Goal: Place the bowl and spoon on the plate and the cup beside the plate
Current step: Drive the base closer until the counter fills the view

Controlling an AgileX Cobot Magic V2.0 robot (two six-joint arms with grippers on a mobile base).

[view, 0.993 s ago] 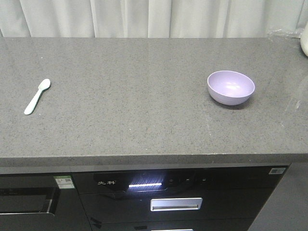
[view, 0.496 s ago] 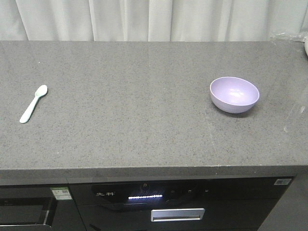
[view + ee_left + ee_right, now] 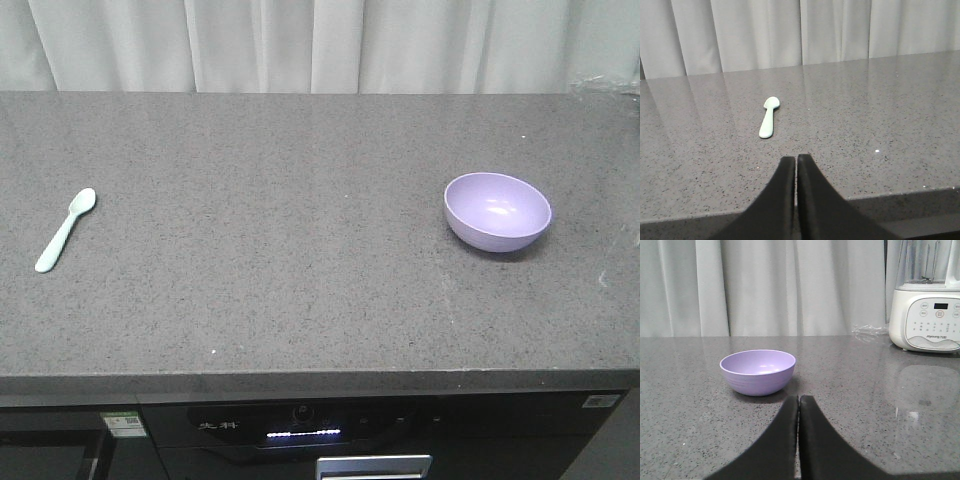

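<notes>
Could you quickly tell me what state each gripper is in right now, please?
Left gripper: closed, holding nothing, with the spoon lying ahead of it.
Right gripper: closed, holding nothing, with the bowl standing ahead of it.

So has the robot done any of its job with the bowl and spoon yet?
Nothing looks done. The bowl and the spoon lie far apart on the counter, and no plate or cup shows. Nothing is in hand: the left pincer, facing the spoon, and the right pincer, facing the bowl, are both shut and empty. Every step is left.
</notes>
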